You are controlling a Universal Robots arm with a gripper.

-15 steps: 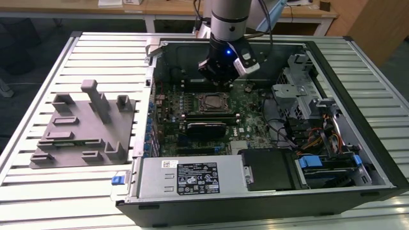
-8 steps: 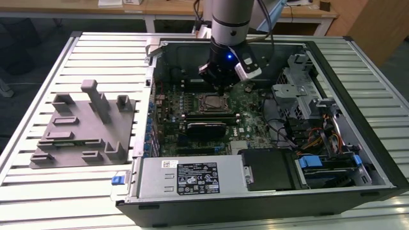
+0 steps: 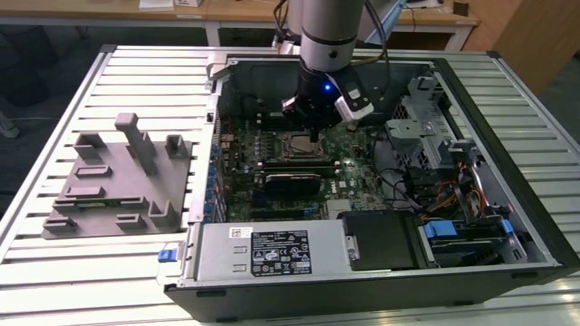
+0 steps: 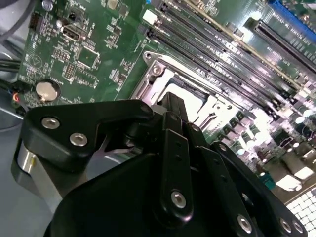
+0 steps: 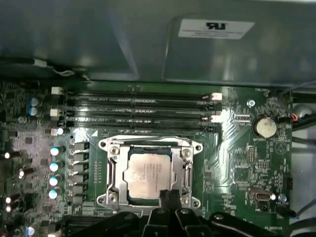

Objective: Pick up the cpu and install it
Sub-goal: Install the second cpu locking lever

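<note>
CPU (image 5: 149,174) sits flat inside the motherboard socket (image 5: 112,173), metal frame around it, silvery top exposed. Gripper (image 5: 169,196) hangs just above the socket's edge, fingertips pressed together with nothing between them. In the exterior view the open PC case (image 3: 507,170) holds the motherboard (image 3: 358,159), with the arm (image 3: 327,41) reaching in from 12 o'clock. Grey fixture block (image 3: 118,180) lies on the slatted table (image 3: 54,272) at 9 o'clock of the case. Memory slots (image 5: 138,106) run beside the socket.

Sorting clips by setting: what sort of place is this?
Likely a robotics lab bench: an open computer case lies on a slatted metal table, wooden desks behind, the gripper above the cpu.
</note>
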